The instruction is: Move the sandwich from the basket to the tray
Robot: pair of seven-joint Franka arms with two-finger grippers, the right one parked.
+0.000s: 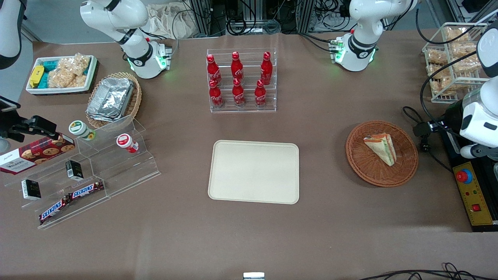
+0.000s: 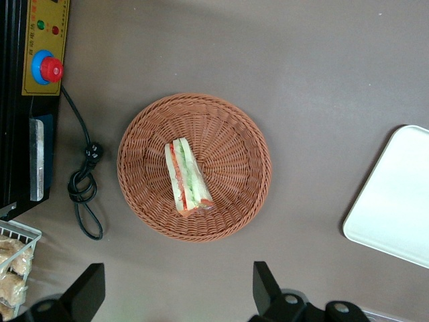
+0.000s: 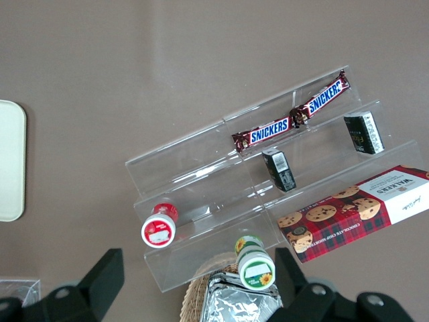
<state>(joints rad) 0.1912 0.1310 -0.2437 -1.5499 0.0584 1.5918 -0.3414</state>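
Noted: six red cola bottles upright in a clear tiered rack, mid-table. Toward the parked arm's end: stepped acrylic shelf carrying two Snickers bars and a cookie box. Toward my working end: yellow control box with a red stop button, and a wire basket of snacks.

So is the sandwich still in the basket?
Yes. The sandwich lies in the basket; the tray is empty. The open end effector hovers above.

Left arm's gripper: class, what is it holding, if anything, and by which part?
Nothing. The gripper is open and hangs above the table beside the basket; the sandwich lies untouched in it.
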